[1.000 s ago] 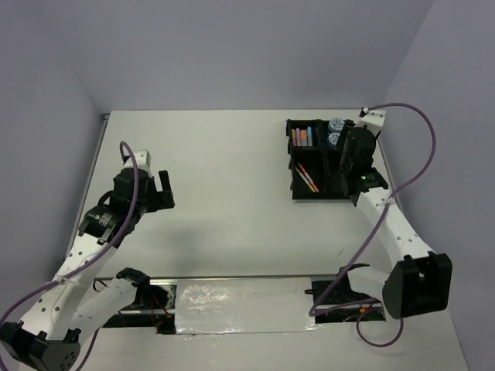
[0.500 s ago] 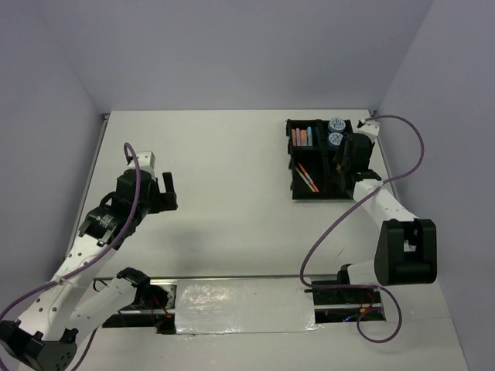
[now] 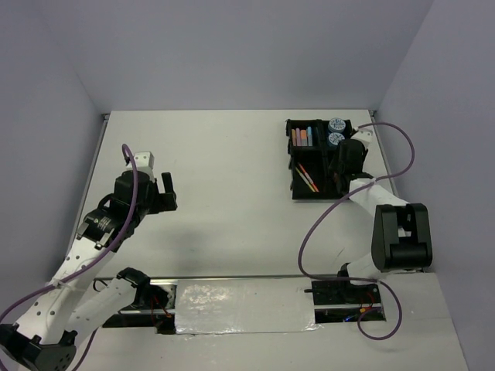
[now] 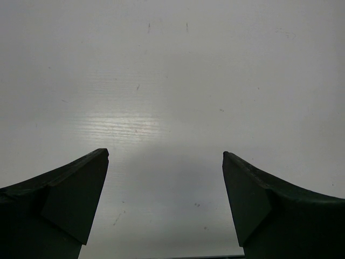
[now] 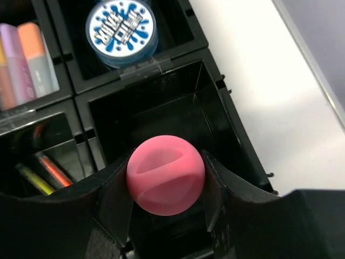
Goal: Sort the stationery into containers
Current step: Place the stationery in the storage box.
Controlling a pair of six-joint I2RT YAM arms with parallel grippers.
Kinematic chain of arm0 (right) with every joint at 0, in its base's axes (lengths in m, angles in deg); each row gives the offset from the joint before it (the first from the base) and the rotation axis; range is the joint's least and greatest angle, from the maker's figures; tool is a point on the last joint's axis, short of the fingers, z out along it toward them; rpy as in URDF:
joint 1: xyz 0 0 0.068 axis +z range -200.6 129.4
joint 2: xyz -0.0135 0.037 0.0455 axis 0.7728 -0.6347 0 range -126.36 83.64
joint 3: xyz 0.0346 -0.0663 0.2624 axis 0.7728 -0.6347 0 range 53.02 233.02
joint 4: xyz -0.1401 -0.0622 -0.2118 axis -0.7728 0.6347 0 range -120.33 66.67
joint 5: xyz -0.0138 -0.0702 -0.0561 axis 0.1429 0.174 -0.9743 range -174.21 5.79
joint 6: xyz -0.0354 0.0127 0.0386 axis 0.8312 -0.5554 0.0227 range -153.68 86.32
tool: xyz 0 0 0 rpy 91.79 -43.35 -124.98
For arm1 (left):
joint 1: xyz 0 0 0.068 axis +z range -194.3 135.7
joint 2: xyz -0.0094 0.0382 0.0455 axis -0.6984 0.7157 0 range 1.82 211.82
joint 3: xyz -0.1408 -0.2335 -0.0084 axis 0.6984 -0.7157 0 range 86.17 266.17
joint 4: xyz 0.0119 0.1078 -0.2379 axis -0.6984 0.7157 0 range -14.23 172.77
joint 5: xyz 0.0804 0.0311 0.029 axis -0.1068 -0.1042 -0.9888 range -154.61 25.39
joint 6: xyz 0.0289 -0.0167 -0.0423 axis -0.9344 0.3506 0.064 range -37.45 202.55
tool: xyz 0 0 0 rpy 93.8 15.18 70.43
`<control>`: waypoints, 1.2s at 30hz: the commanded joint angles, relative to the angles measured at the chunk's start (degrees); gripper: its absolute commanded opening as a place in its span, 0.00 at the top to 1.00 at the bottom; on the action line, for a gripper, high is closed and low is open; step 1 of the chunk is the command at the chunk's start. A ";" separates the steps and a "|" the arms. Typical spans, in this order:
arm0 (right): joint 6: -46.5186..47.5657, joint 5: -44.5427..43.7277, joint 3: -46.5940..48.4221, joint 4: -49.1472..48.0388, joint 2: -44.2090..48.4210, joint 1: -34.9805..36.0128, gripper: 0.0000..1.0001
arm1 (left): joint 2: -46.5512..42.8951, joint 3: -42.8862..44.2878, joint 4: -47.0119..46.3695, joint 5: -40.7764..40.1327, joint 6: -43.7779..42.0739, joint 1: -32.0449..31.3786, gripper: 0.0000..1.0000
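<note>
From above, I see my left gripper over bare table, well apart from everything else, its jaws spread wide with nothing between them. My right gripper is down over the black tray, at the near right compartment. From up here I cannot tell how its jaws stand. Beyond those jaws sit two round tubs, and beside the tubs, further left, are the coloured sticks. Directly left of the jaws lie the thin pens.

On the left wrist camera, both fingers stand far apart, and I see only table between and beyond them.

On the right wrist camera, the jaws are closed on the pink bottle, one finger pressing each side of its rounded top. The bottle hangs in the mouth of the empty compartment, which opens just beyond the jaws. I cannot tell whether its base touches the floor. Past that compartment one blue-and-white tub lies in its own cell. Left of the jaws the pens lean in the neighbouring cell, and the sticks stand side by side beyond them
</note>
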 commanded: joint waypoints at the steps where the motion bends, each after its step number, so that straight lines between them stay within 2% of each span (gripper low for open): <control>1: 0.37 -1.20 3.21 -2.05 -1.88 -0.27 0.94 | -0.41 0.30 -1.87 0.35 -1.17 -0.44 0.01; 2: 0.28 -1.11 3.21 -1.87 -2.14 -2.10 0.80 | -0.50 0.30 -1.78 0.26 -1.17 -0.53 0.01; 7: 0.28 0.64 2.86 -1.69 -2.15 -2.56 0.56 | -0.33 0.39 -1.78 0.35 -1.17 -0.70 0.01; 9: 0.11 0.38 2.60 -1.78 -2.06 -2.56 0.51 | -0.15 0.30 -1.78 0.35 -1.17 -0.70 0.01; 10: 0.28 0.64 2.60 -1.78 -1.97 -2.56 0.45 | -0.24 0.39 -1.78 0.35 -1.17 -0.70 0.01; 14: 0.20 1.35 3.21 -1.25 -1.89 -2.56 0.38 | -0.24 0.39 -1.87 0.35 -1.26 -0.79 0.01; 15: 0.02 1.44 3.30 -1.25 -1.80 -2.47 0.32 | -0.24 0.30 -1.87 0.53 -1.26 -0.79 0.01; 17: 0.02 2.22 3.13 -1.34 -1.27 -2.56 0.28 | -0.15 0.30 -1.96 0.53 -1.26 -0.79 0.01; 18: -0.42 1.97 3.04 -1.51 -1.09 -2.56 0.01 | -0.06 0.39 -1.87 0.53 -1.26 -0.79 0.01; 26: -0.68 3.54 4.35 1.38 2.15 -2.64 0.00 | -0.41 0.30 -1.78 0.27 -1.17 -0.88 0.01; 32: -0.42 5.12 7.69 9.28 13.92 -2.56 0.00 | 2.04 1.44 -0.56 -3.24 -0.21 -0.18 0.01; 36: -1.91 10.22 7.18 17.53 23.67 1.38 0.00 | 1.18 3.11 2.77 -9.21 1.90 4.39 0.01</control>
